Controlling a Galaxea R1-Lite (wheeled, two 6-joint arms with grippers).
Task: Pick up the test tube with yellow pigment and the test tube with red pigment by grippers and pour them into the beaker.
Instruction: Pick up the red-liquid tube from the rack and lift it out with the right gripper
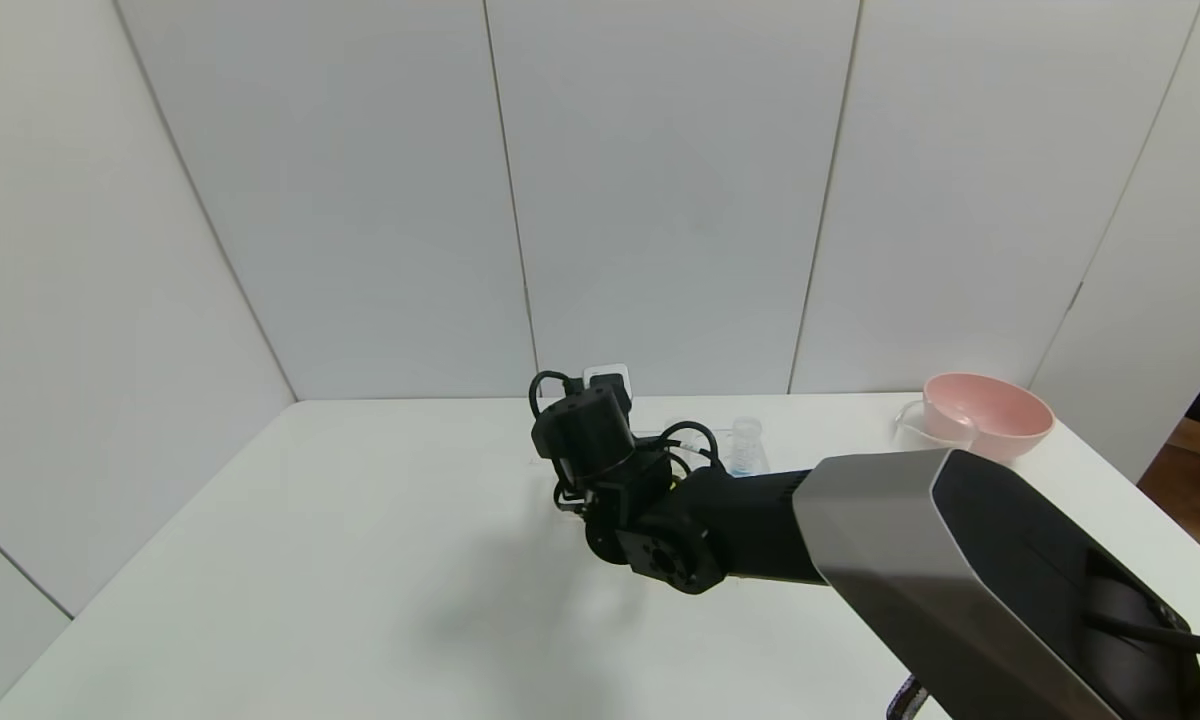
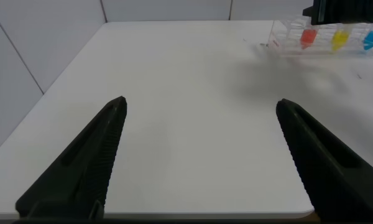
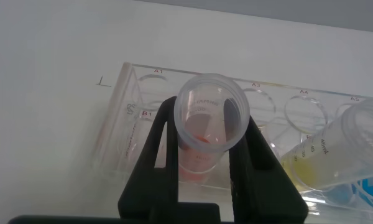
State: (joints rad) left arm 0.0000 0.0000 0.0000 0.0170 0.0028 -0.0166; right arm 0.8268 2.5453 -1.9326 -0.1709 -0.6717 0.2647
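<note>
In the right wrist view my right gripper [image 3: 208, 121] is shut on the test tube with red pigment [image 3: 202, 158], which stands in the clear rack [image 3: 121, 118]. One black finger presses on each side of the tube below its rim. The test tube with yellow pigment [image 3: 326, 155] sits in the rack a few holes along. The left wrist view shows the red [image 2: 308, 37] and yellow [image 2: 340, 40] tubes side by side from afar. My left gripper [image 2: 201, 106] hangs open over bare table, holding nothing. The beaker [image 1: 920, 425] stands at the far right, touching the pink bowl.
A pink bowl [image 1: 990, 412] sits at the table's back right corner. A blue-tipped tube [image 1: 747, 448] stands in the rack beyond the yellow one. My right arm [image 1: 720, 520] stretches across the table's middle to the rack. White walls close in the back and left.
</note>
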